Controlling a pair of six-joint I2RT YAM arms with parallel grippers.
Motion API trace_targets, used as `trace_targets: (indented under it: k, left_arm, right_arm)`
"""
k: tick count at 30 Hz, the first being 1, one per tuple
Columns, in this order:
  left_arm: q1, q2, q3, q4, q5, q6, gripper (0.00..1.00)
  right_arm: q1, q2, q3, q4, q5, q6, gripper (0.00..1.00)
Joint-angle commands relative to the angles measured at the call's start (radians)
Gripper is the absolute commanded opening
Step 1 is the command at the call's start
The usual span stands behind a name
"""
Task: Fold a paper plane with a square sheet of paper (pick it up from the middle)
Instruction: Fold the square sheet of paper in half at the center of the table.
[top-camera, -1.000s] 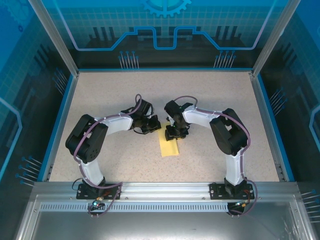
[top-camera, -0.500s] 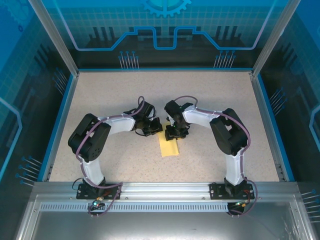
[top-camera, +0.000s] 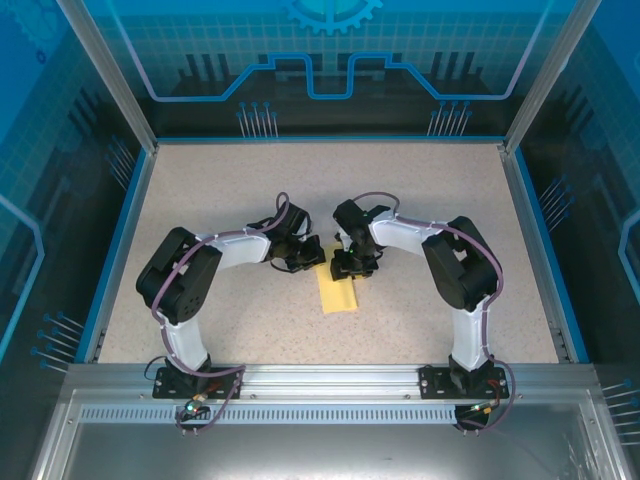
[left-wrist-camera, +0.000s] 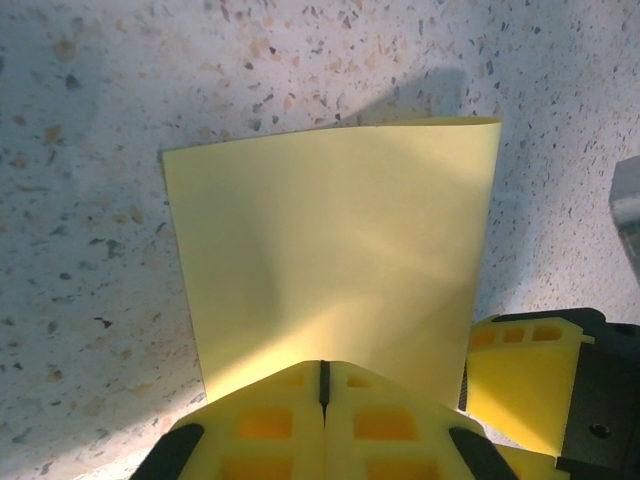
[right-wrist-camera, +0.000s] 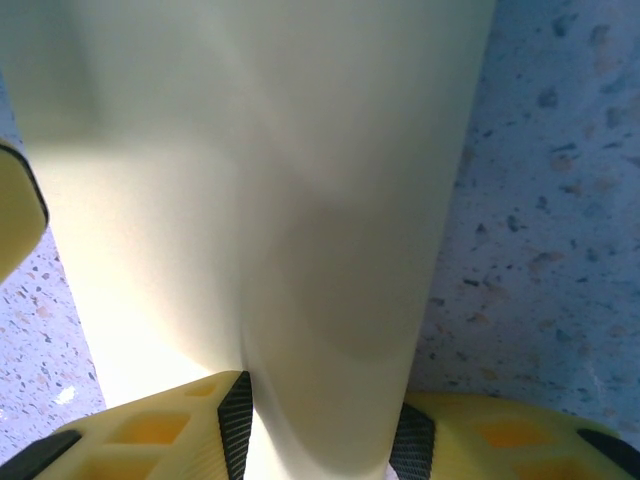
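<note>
paper: the square sheet of paper (top-camera: 337, 292) is pale yellow and matte, and from the top it reads as a narrow rectangle with straight edges
surface: left wrist view (left-wrist-camera: 330, 260) shows it smooth, with a soft shallow buckle down the middle and a straight far edge lifted slightly, casting a shadow
location: centre of the speckled table (top-camera: 220, 200), between the two arms; long axis runs near-to-far, slightly skewed, with the far end under the grippers
left gripper (top-camera: 308, 256): fingers pressed together in its wrist view (left-wrist-camera: 323, 375), over the paper's far end
right gripper (top-camera: 352, 268): pads stand apart in its wrist view (right-wrist-camera: 322, 420), with a raised hump of paper (right-wrist-camera: 270, 200) running between them and meeting both pads; can't tell whether it is actually pinching
spacing: the grippers are close together, on opposite sides of the same end of the sheet
</note>
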Motion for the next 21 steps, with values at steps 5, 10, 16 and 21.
trace_targets:
  k: [5, 10, 16, 21]
  left_arm:
    - [-0.014, 0.016, -0.016, 0.011, 0.026, 0.002, 0.01]
    - [-0.017, 0.020, -0.020, 0.006, 0.024, 0.003, 0.01]
    - [-0.018, 0.019, -0.025, 0.007, 0.022, 0.003, 0.01]
    - [-0.017, 0.016, -0.025, 0.008, 0.019, 0.000, 0.01]
  right_arm:
    - [0.001, 0.199, -0.137, 0.097, 0.114, -0.023, 0.46]
    - [0.000, 0.201, -0.135, 0.096, 0.120, -0.035, 0.46]
    - [0.000, 0.203, -0.132, 0.096, 0.120, -0.034, 0.46]
    - [0.000, 0.202, -0.132, 0.098, 0.120, -0.031, 0.46]
